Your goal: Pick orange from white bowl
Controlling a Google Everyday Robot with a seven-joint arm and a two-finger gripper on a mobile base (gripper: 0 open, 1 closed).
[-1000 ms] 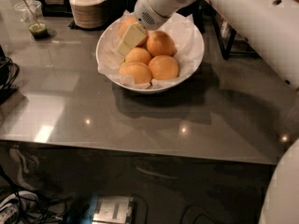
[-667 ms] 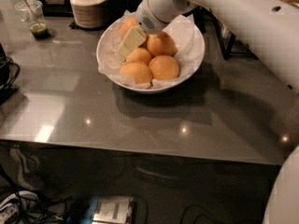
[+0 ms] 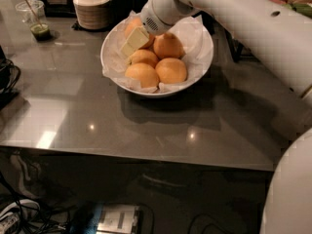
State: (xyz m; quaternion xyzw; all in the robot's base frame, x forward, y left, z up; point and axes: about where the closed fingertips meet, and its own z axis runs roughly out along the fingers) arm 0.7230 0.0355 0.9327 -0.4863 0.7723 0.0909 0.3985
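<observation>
Camera view: tool (image 3: 133,41) sits inside the white bowl (image 3: 151,92), right in front of the orange (image 3: 130,27); whether it is wide or narrow, I cannot tell.

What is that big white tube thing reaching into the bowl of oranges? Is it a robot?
Yes, it is a robot. The thick white tube is its arm. The pale yellowish end is its gripper, the part it grabs things with. The pictures are taken by a camera looking down at a shiny grey table. On the table sits a white bowl lined with crumpled paper, with five oranges in it. The gripper is down in the bowl at its back left, right by the oranges there. I cannot tell if it has grabbed one. Behind the bowl are a stack of cups and a clear cup with something green in it.
</observation>
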